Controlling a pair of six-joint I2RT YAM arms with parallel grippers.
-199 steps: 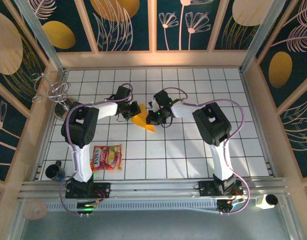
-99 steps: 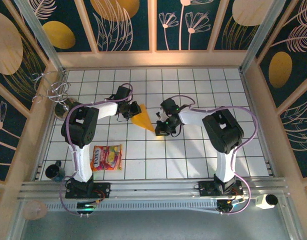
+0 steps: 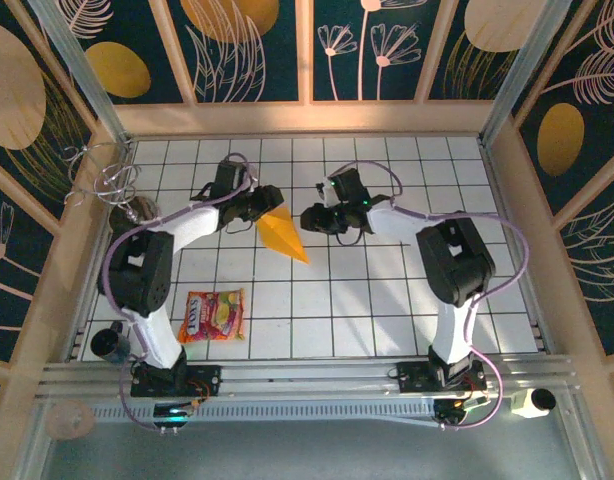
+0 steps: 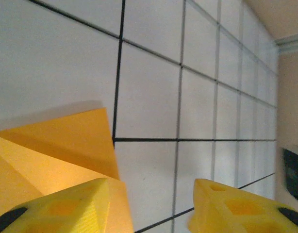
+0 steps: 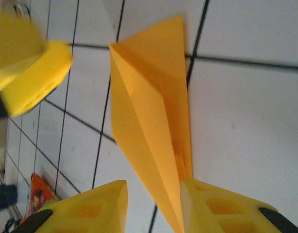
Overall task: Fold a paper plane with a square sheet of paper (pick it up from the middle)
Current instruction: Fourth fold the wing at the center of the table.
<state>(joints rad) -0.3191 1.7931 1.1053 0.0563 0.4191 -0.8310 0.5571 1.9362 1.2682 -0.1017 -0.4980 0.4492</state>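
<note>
Since the earlier frames the right gripper (image 3: pixel 309 218) has pulled up and away from the pointed end of the paper plane (image 3: pixel 285 236), and the left arm has swung its elbow outward, with the left gripper (image 3: pixel 270 198) now at the plane's wide end. Both grippers have parted their fingers and neither clamps anything. In the left wrist view the left gripper (image 4: pixel 154 204) stands open over bare tile, one finger overlapping the edge of the paper plane (image 4: pixel 57 155). In the right wrist view the right gripper (image 5: pixel 154 204) is also open, and the narrow tip of the paper plane (image 5: pixel 149 126) runs down beside one finger; whether it touches is hard to tell. The plane lies on the tiled desk (image 3: pixel 387 300) between the two grippers: a slim orange-yellow dart with a raised centre crease, wide end toward the left gripper, point aimed toward the near right. A snack packet (image 3: pixel 213 315) lies well apart, near the left arm's base.
</note>
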